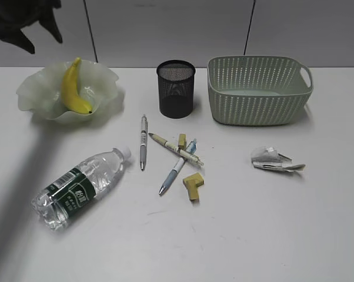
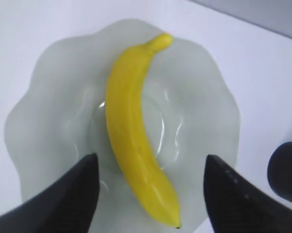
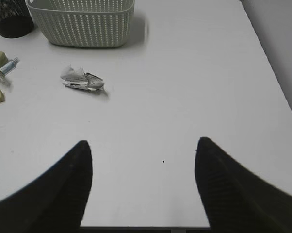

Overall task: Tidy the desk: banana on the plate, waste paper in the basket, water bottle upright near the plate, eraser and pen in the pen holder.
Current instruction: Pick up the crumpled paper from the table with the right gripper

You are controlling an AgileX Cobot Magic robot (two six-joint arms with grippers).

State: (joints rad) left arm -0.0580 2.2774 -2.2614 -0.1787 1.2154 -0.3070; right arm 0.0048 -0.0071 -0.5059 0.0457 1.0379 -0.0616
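**Yellow banana lies in the plate**

The banana (image 2: 136, 131) rests in the green glass plate (image 2: 54, 107). The left pincer (image 2: 151, 194) hangs above it, jaws spread wide, holding nothing. The right pincer (image 3: 143, 184) is also wide open and empty over bare white surface (image 3: 185, 97), well apart from the plate. Right of the plate stand the pen holder (image 1: 176, 88) and basket (image 1: 258, 89); nearer the camera lie the bottle (image 1: 83, 185), pens (image 1: 174, 150), erasers (image 1: 193, 185) and waste paper (image 1: 274, 160).

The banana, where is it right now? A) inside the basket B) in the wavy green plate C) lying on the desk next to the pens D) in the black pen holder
B: the banana lies in the plate, with nothing gripping it in the left wrist view.
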